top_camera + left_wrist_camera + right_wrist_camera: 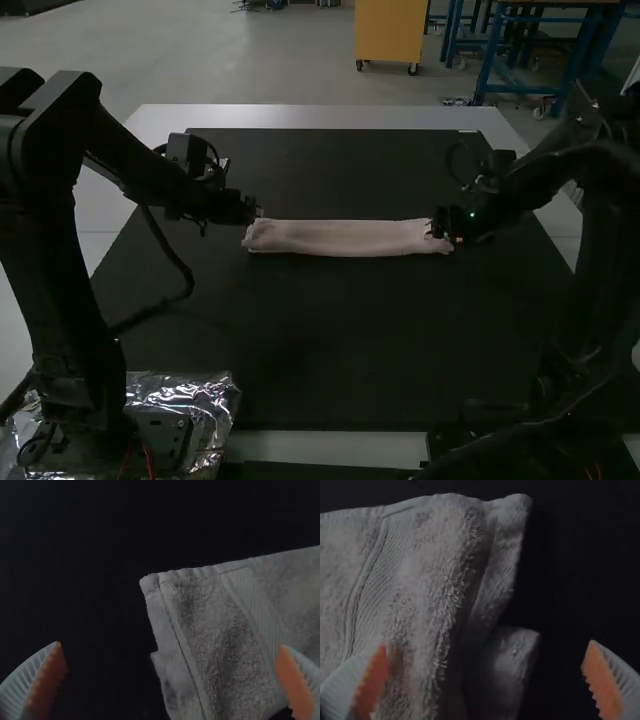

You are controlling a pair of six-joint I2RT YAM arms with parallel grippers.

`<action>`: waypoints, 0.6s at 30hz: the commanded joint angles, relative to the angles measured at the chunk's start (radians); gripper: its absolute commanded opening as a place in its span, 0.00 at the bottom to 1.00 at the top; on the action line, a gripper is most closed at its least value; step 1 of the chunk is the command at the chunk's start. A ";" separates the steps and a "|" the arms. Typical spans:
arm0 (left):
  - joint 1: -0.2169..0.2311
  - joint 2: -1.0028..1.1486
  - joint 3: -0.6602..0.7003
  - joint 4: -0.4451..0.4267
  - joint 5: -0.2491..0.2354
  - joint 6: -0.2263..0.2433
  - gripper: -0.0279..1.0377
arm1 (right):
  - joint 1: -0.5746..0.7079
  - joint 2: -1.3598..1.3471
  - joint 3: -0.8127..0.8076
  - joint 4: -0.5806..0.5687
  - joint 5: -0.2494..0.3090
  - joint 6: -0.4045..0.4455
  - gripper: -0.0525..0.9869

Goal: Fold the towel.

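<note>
The folded towel (340, 238) lies lengthwise left to right between both grippers' widely parted jaws.

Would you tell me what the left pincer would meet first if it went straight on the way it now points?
Probably the end of the towel, ahead of one finger of the left pincer; the other finger faces the black mat. Depth is unclear.

the pale towel (340, 238) lies folded into a narrow strip.
</note>
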 commanded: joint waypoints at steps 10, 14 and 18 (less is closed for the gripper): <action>0.001 -0.020 0.015 0.008 0.015 -0.003 0.94 | -0.052 0.018 -0.002 -0.025 -0.144 0.002 0.02; -0.002 -0.020 0.018 0.022 0.011 -0.001 0.94 | -0.130 -0.066 0.019 -0.065 -0.145 0.003 0.02; -0.013 -0.020 0.021 0.063 0.008 -0.003 0.94 | -0.138 -0.127 0.025 -0.136 -0.176 -0.006 0.02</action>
